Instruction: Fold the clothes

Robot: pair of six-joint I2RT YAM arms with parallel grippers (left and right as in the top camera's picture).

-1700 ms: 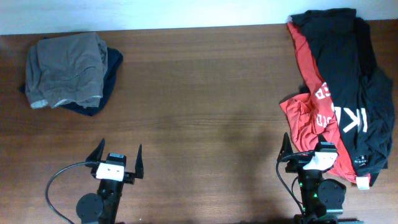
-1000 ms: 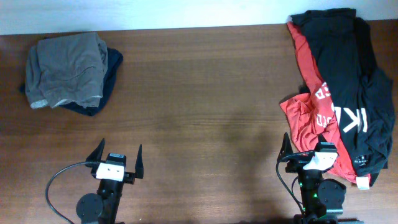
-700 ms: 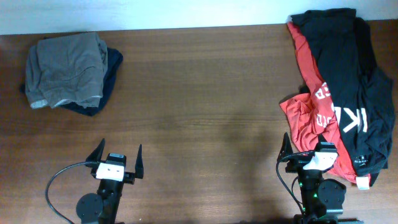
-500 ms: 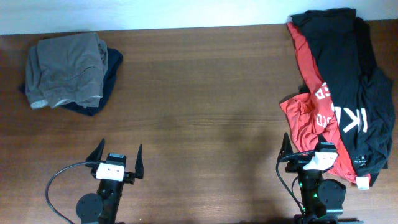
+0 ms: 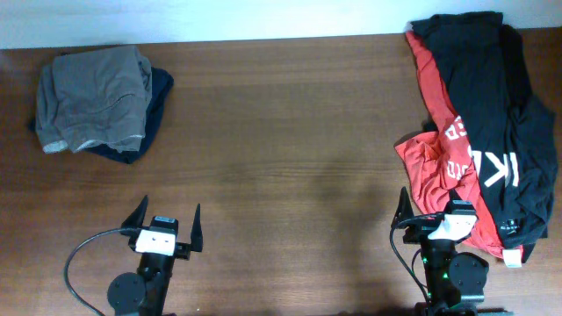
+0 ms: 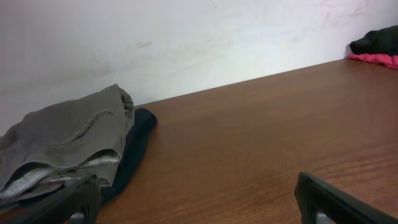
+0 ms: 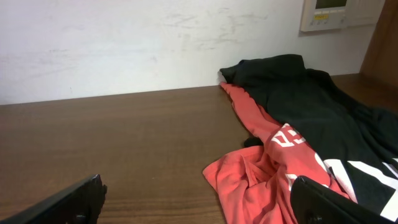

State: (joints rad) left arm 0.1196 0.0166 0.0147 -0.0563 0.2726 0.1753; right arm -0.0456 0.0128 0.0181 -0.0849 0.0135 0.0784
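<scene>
The unfolded clothes lie heaped at the table's right end. A black T-shirt (image 5: 492,96) with white lettering is on top of a red garment (image 5: 430,171). At the far left, a folded grey garment (image 5: 92,96) rests on a navy one (image 5: 160,104). My left gripper (image 5: 169,211) stands open near the front edge, well short of that stack, with nothing between its fingers. My right gripper (image 5: 436,204) is open at the red garment's near edge. In the right wrist view the right gripper (image 7: 199,205) has its right finger over the red cloth (image 7: 261,180) and grips nothing. The left wrist view shows the grey garment (image 6: 68,143) ahead to the left.
The brown wooden table (image 5: 281,149) stretches bare between the two piles. A pale wall runs along the far edge and carries a white panel (image 7: 333,14). A black cable (image 5: 83,250) loops beside the left arm's base.
</scene>
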